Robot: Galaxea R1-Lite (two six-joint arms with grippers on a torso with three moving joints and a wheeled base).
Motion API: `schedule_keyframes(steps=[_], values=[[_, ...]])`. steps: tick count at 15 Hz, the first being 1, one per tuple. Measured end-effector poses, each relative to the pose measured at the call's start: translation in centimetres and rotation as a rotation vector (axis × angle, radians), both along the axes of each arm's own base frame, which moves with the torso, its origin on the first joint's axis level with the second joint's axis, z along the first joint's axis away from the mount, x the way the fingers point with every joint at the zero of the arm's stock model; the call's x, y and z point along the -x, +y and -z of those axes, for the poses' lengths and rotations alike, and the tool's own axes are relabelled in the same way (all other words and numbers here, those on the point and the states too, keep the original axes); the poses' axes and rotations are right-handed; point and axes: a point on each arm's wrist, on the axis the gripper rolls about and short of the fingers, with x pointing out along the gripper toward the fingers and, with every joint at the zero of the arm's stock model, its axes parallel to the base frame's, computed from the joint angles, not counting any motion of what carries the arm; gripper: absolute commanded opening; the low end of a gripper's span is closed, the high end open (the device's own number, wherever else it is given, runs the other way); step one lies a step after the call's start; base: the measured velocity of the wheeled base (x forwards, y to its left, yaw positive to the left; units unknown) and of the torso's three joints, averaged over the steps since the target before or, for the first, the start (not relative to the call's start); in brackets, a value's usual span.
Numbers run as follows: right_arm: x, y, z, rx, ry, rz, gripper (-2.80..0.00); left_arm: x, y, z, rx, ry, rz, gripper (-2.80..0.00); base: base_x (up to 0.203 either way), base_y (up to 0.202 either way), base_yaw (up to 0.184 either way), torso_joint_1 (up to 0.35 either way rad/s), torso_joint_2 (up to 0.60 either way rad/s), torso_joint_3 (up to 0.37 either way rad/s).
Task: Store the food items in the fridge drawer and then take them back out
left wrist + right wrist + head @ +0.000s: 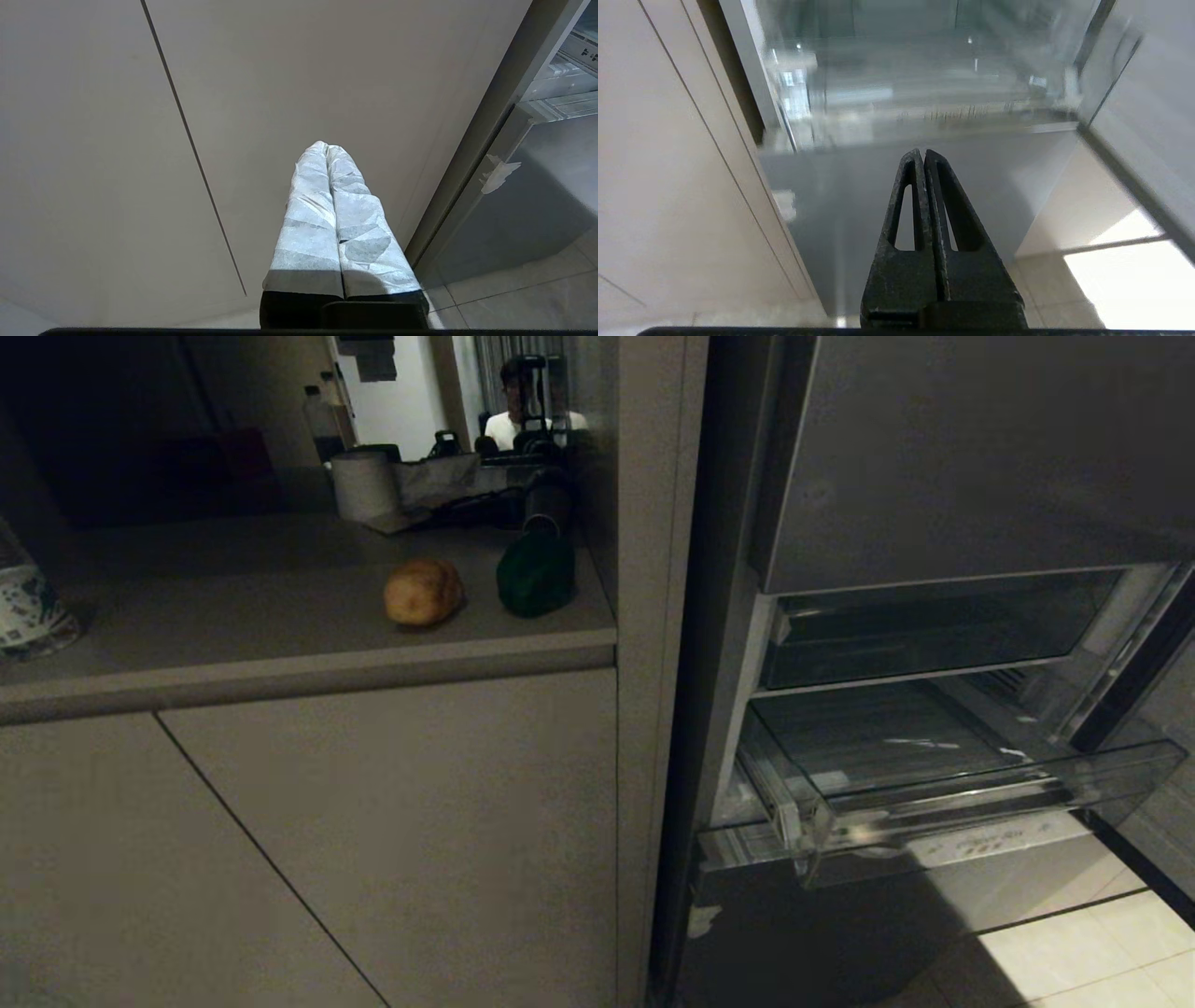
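Potato (423,591), lumpy and tan-brown, resting on the grey countertop (280,607) near its front edge; bell pepper (535,575), glossy dark green with a short stem, just beside the potato on the side nearer the fridge, apart from it by a small gap; both well apart from the fridge drawer (943,784).

Drawer of clear plastic pulled out from the open fridge, below a dark closed compartment; nothing visible inside it; a faint printed strip along its front lip; below it a grey panel (794,933) with one whitish tape scrap (702,920) near its left edge.

Further back on the counter: white paper roll (364,483), clear plastic water bottle (320,422), some dark cables and gear; printed cup or jar (26,602) at the far left edge. Person in a white top (518,415) seated in the background.

Neither arm visible from the head camera.

Left gripper (325,148) low before the plain cabinet doors (299,84), fingers (308,210) wrapped in pale tape and pressed together, grasping nothing; grey fridge panel and tape scrap off to one side.

Right gripper (920,153) low before the grey panel under the drawer, black fingers (901,210) clenched tip to tip, empty; tiled floor (1111,261) beneath, partly sunlit.
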Motion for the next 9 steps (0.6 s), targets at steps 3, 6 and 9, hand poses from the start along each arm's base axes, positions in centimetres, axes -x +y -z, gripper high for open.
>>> schedule_keyframes(steps=[3, 6, 9], values=[[-0.8, 0.0, -5.3, -0.038, 0.062, -0.013, -2.80, 0.0, 0.0, 0.0, 0.000, 0.000, 0.001, -2.80, 0.000, 0.000, 0.000, 0.000, 0.00, 0.000], [-5.6, 0.1, -9.6, -0.054, 0.223, -0.032, -2.80, 0.0, 0.0, 0.0, 0.000, 0.000, 0.000, -2.80, 0.000, 0.000, 0.000, 0.000, 0.00, 0.000], [-12.6, 0.2, -11.5, -0.062, 0.378, -0.064, -2.80, 0.0, 0.0, 0.0, 0.000, 0.000, 0.000, -2.80, 0.000, 0.000, 0.000, 0.000, 0.00, 0.000]])
